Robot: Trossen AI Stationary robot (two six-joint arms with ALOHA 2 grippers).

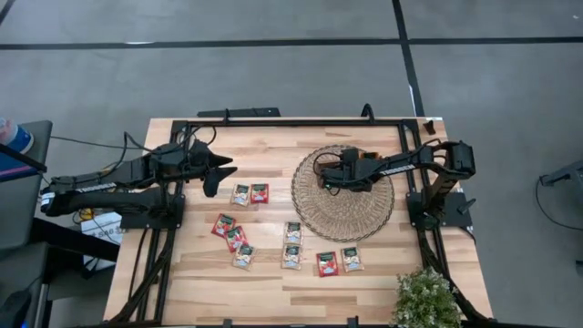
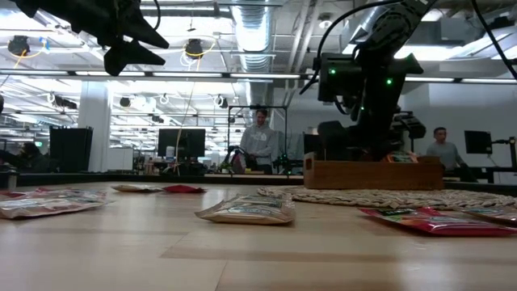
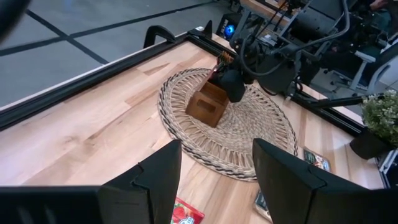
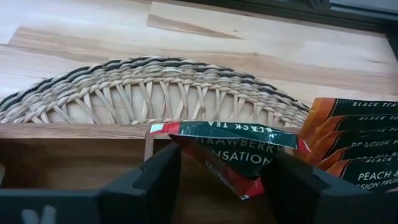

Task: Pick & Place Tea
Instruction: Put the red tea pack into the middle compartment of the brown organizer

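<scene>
Over the mat (image 1: 342, 193), we are lowering a red sachet (image 4: 231, 153) into the tray (image 4: 74, 155) with the right gripper (image 4: 221, 180), its fingers closed on the packet. Several sachets (image 4: 354, 140) are already standing in the next compartment; about ten sachets (image 1: 244, 256) are lying on the table (image 1: 182, 282), so we judge the task under half done. The left gripper (image 1: 211, 173), open and empty, is hovering near the closest pair (image 1: 250, 193). Room between the arms is ample; the tray walls are leaving little clearance.

R gripper (image 4: 221, 177) fingers pinch a red strawberry tea sachet (image 4: 230, 152) over the wooden tray (image 4: 68, 152), next to a row of orange peach sachets (image 4: 357, 134), w/ wicker mat (image 4: 155, 87) & table (image 4: 261, 37) beyond
</scene>
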